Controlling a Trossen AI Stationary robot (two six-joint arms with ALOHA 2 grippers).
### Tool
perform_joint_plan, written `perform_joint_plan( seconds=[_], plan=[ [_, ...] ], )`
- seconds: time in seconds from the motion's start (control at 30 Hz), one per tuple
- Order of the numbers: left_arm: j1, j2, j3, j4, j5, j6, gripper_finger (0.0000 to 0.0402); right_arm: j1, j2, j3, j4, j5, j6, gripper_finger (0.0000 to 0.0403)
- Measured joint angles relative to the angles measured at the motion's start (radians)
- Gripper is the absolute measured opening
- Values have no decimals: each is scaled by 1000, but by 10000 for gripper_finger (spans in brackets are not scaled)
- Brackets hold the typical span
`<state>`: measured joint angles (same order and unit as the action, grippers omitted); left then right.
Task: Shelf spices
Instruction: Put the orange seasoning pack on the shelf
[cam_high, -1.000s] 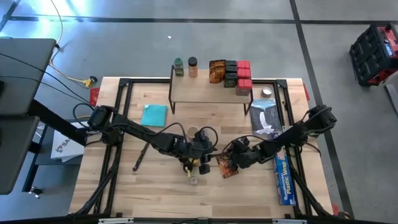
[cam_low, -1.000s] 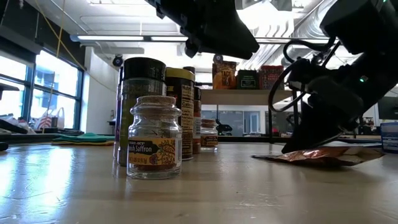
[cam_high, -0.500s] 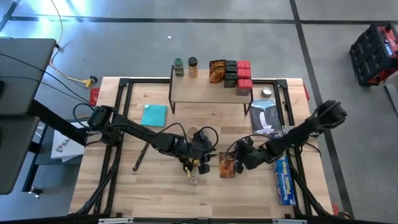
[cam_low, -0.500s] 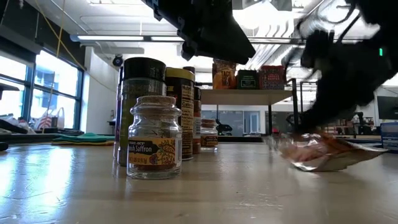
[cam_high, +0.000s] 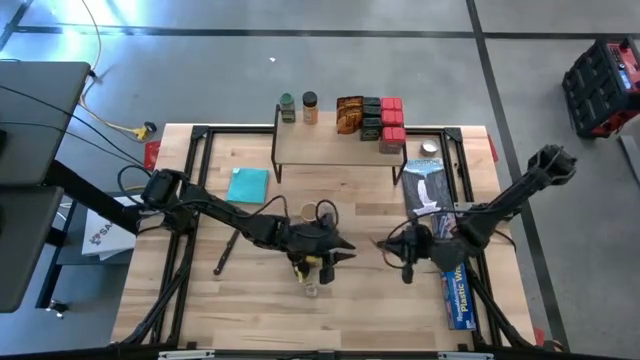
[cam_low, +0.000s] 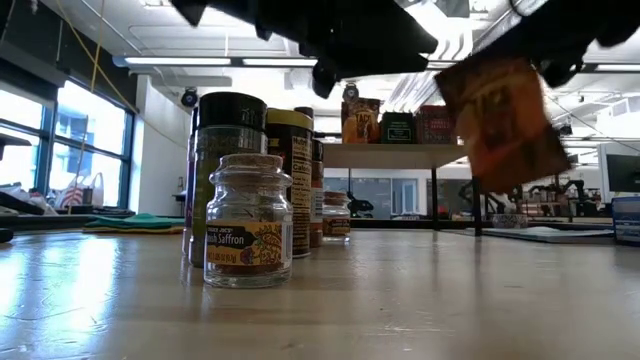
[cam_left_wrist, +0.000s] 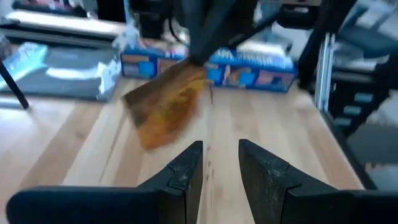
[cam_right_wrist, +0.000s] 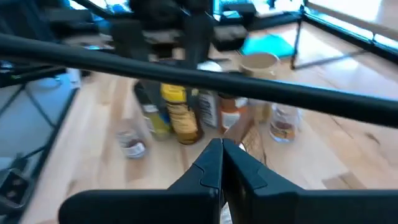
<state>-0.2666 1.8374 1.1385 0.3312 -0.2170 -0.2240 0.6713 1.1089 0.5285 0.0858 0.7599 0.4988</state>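
Observation:
An orange-brown flat packet (cam_low: 505, 125) hangs in the air right of the table's middle, with my right gripper (cam_high: 403, 250) shut on it. The left wrist view shows the same packet (cam_left_wrist: 166, 107). My left gripper (cam_high: 340, 250) hovers open above a cluster of spice jars (cam_high: 310, 266), with nothing between its fingers (cam_left_wrist: 186, 171). The jars stand on their bases: a saffron jar (cam_low: 247, 222), a black-lidded one (cam_low: 228, 165) and a yellow-lidded one (cam_low: 295, 180). The shelf (cam_high: 340, 146) at the far edge carries two jars, a packet and dark and red boxes. My right gripper pinches the packet at its top edge (cam_left_wrist: 194, 70) between its two fingers. The fingers come from the table's right side, slanting a little down. The packet hangs tilted below them, clear of the table.
A long blue plastic-wrap box (cam_high: 456, 285) lies along the right edge, with a white and blue pack (cam_high: 428, 190) and a small tin (cam_high: 430, 150) beyond it. A teal cloth (cam_high: 248, 185) and a dark stick (cam_high: 225, 252) lie on the left part.
My right gripper has risen and drawn back toward the table's right edge, rolling as it went. The packet, which lay flat on the table, is now lifted clear and hangs below the fingers. My left gripper has tipped closer to level above the jars.

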Motion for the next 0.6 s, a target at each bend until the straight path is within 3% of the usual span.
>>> perform_joint_plan(
  seconds=[0.2, 0.47, 0.6],
  plan=[
    [20, 5, -77, 276, 86, -14, 123, 47, -33, 0, 71, 9, -96, 0],
    [20, 9, -79, 317, 90, -9, 231, 50, -33, 1, 123, -5, -137, 0],
    [20, 17, -79, 316, 24, -9, 247, 49, -33, 1, 166, -37, -173, 0]
  ],
)
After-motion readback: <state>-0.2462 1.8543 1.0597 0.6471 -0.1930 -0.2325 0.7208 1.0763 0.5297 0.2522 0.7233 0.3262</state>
